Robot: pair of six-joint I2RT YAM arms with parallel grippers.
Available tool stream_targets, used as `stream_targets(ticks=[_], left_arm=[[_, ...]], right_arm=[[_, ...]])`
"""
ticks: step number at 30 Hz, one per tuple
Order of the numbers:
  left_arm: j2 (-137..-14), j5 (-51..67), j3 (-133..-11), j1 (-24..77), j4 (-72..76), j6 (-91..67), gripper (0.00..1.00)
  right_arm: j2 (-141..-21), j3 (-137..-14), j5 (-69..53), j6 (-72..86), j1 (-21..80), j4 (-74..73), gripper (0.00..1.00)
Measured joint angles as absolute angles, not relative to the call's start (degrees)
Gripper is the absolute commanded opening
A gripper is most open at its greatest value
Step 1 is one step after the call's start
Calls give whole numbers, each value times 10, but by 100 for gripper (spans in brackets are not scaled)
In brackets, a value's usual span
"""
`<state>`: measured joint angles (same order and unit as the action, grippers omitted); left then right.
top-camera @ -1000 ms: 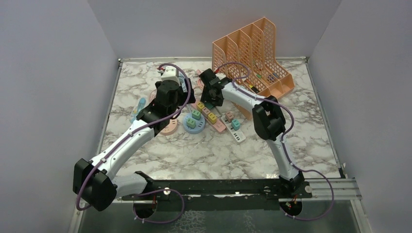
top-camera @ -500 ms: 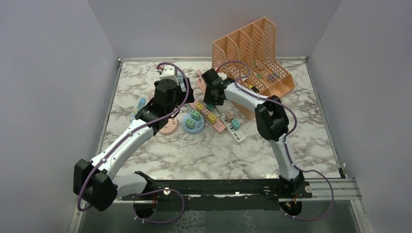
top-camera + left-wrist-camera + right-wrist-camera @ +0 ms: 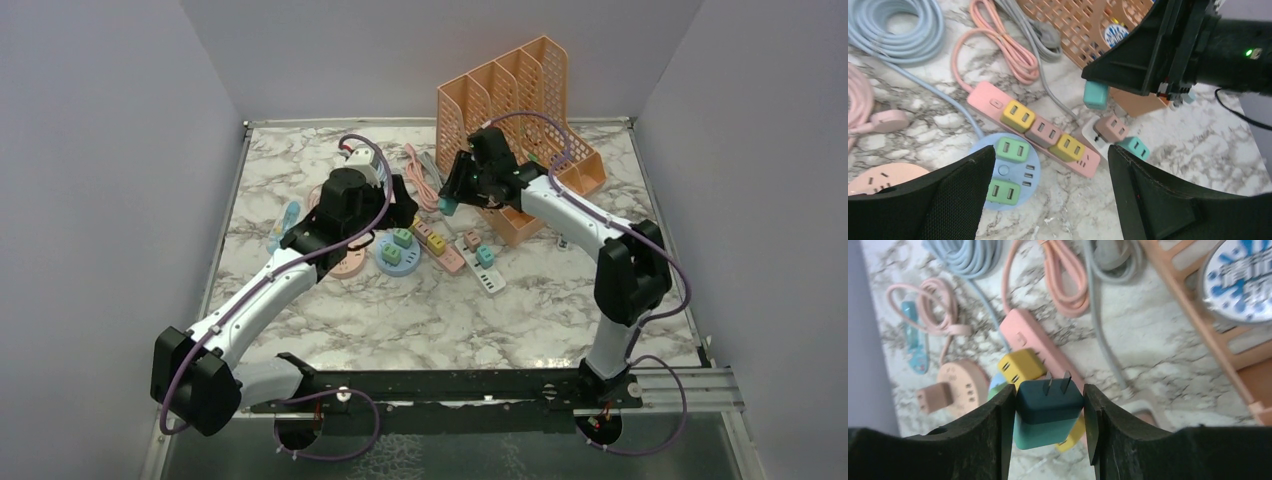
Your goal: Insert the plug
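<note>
Along the bottom edge of the overhead frame, your two arms rise from their bases and reach up over the marble table (image 3: 450,310). Just above the frame's middle, your left gripper (image 3: 397,203) hangs with its fingers (image 3: 963,200) spread wide and nothing between them. Its wrist view looks down on the pink power strip (image 3: 993,100), which carries two yellow adapters and a brownish one, and on the round blue socket hub (image 3: 1013,170) touching the strip's lower side. Further up and to the right, your right gripper (image 3: 1048,410) is pinching the teal plug (image 3: 1048,415) by its flanks, with the two prongs pointing up the wrist frame. The plug hangs in the air, in no socket, to the upper right of the strip. Just beyond it stands the orange file rack (image 3: 520,100).
</note>
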<state>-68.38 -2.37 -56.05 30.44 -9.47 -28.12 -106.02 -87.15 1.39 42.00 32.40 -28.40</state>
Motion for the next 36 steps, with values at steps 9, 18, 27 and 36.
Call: stream_targets(ticks=[9,18,27,36], left_arm=[[-677,90,-458,311,-25,-321,79],[-651,83,-382,355,75,-378,72],[-657,63,-381,381,126,-398,53],[-677,51,-386,400,134,-400,0]], right_arm=[[-972,-738,-138,589,328,-250,37],[-940,-703,-215,717,329,-235,37],[-900,-682,-234,743,329,-218,39],[-898,-661,-237,721,324,-206,63]])
